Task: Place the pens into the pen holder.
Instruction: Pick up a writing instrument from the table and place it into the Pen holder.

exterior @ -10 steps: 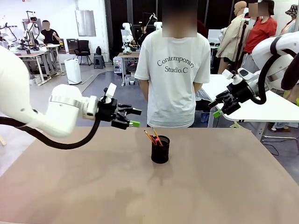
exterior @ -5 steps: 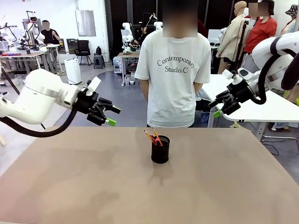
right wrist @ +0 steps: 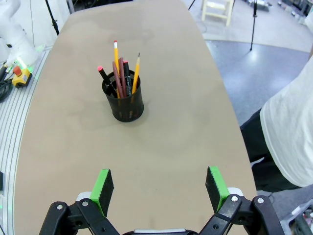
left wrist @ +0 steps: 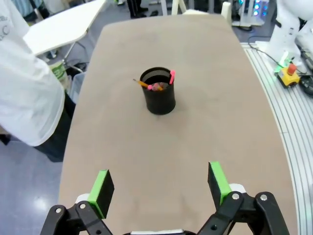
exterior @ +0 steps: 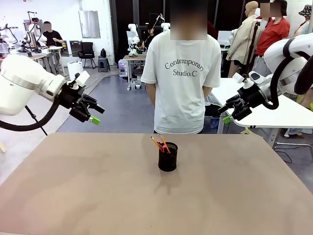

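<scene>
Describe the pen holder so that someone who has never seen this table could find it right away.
On the brown table, look near the middle, just in front of the person in the white T-shirt. The pen holder is a small black mesh cup, with pens sticking out of its top.

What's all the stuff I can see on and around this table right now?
Cup: one, black mesh, middle of the table.
Pens: at least four, standing in the cup; two yellow-orange, one reddish-brown, one dark with a pink-red end.
Table: one, brown.
Person: one, white T-shirt, standing at the far side.
Left tool: black with green pads, open, in the air above the table's far left edge, holding nothing.
Right tool: black with green pads, open, raised off to the right, holding nothing.
</scene>
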